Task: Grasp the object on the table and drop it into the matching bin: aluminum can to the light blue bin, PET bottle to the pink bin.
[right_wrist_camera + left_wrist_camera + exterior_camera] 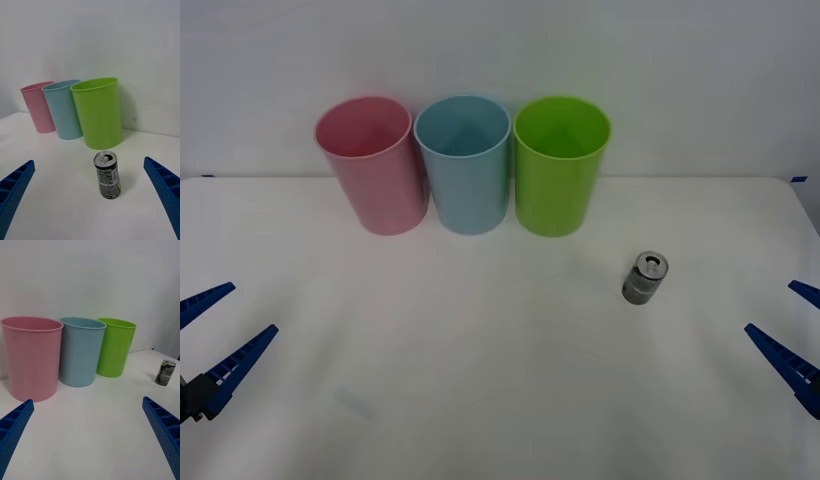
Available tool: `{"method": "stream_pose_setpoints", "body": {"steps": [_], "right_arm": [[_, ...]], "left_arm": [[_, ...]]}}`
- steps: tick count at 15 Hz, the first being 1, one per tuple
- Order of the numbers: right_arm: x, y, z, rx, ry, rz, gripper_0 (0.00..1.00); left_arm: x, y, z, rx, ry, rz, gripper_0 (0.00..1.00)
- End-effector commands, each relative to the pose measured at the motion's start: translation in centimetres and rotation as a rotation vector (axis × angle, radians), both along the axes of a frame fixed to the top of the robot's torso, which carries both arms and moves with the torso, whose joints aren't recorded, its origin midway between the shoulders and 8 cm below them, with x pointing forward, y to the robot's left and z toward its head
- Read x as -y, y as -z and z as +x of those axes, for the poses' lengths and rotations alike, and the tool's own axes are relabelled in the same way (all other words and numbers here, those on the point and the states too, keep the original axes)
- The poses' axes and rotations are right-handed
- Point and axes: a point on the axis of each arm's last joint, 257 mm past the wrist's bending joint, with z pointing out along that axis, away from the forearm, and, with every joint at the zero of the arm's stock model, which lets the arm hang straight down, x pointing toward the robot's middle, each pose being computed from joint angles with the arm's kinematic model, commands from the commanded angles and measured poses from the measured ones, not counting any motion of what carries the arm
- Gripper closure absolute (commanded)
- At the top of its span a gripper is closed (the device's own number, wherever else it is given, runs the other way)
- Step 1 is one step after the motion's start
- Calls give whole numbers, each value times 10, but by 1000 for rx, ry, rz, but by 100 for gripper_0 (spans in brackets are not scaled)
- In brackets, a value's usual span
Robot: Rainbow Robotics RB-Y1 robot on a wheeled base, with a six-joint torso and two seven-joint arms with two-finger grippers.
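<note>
A small silver-grey aluminum can (645,277) stands upright on the white table (480,380), right of centre and in front of the lime green bin. The pink bin (372,165), the light blue bin (465,165) and the green bin stand in a row at the back. My right gripper (792,325) hovers open at the right edge, apart from the can. In the right wrist view the can (107,180) stands ahead of the open right gripper (88,162). My left gripper (220,335) is open at the left edge, facing the pink bin (32,356) and the light blue bin (80,350).
The lime green bin (560,165) stands right of the light blue one, nearest the can. A white wall rises behind the bins. Open tabletop lies between the two grippers and in front of the bins.
</note>
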Motion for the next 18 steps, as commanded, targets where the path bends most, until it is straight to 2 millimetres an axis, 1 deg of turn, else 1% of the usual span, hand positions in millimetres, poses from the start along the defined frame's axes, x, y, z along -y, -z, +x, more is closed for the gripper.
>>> {"method": "stream_pose_setpoints", "body": {"steps": [1,2,4,7,10,13,18], "right_arm": [[0,0,0,0,0,0,0],[-1,10,-4,-20,9,21,0],[-2,9,-5,-20,3,21,0],[-6,14,-5,-31,-2,20,0],[-11,26,-1,-52,2,-1,0],[-15,48,6,-86,7,-18,0],[-27,76,24,-107,13,-39,0]], "left_arm": [[0,0,0,0,0,0,0],[0,0,0,0,0,0,0],[0,0,0,0,0,0,0],[0,0,0,0,0,0,0],[0,0,0,0,0,0,0],[0,0,0,0,0,0,0],[0,0,0,0,0,0,0]]}}
